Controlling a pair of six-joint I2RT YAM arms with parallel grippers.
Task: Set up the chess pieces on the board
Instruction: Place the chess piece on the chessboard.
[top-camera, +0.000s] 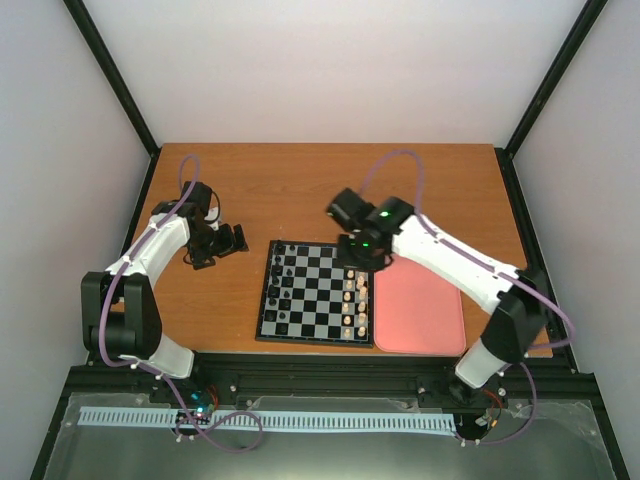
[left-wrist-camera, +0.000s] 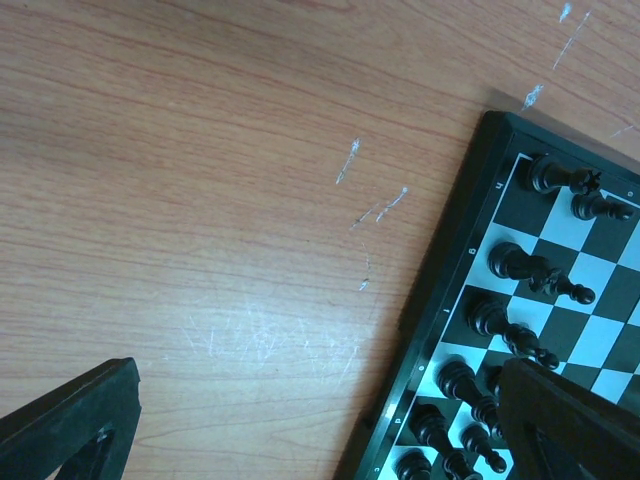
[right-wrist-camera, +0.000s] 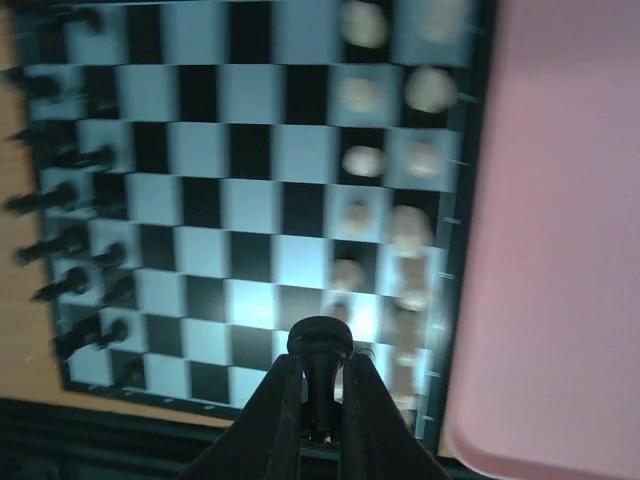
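Chess piece (right-wrist-camera: 319, 343), one, tight in right end effector (right-wrist-camera: 320, 378) above one board (right-wrist-camera: 250, 150); left end effector (left-wrist-camera: 318, 405) wide.

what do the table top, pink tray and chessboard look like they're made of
Table top: wood or wood-look laminate, matte; fine grain lines and pale scratches show.
Pink tray: likely plastic or silicone, smooth and matte; uniform colour, rounded corners.
Chessboard: probably plastic, slightly glossy; glare on its squares, raised black rim.

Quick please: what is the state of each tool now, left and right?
Left tool: open, holding nothing.
Right tool: closed on a black piece, above the board.
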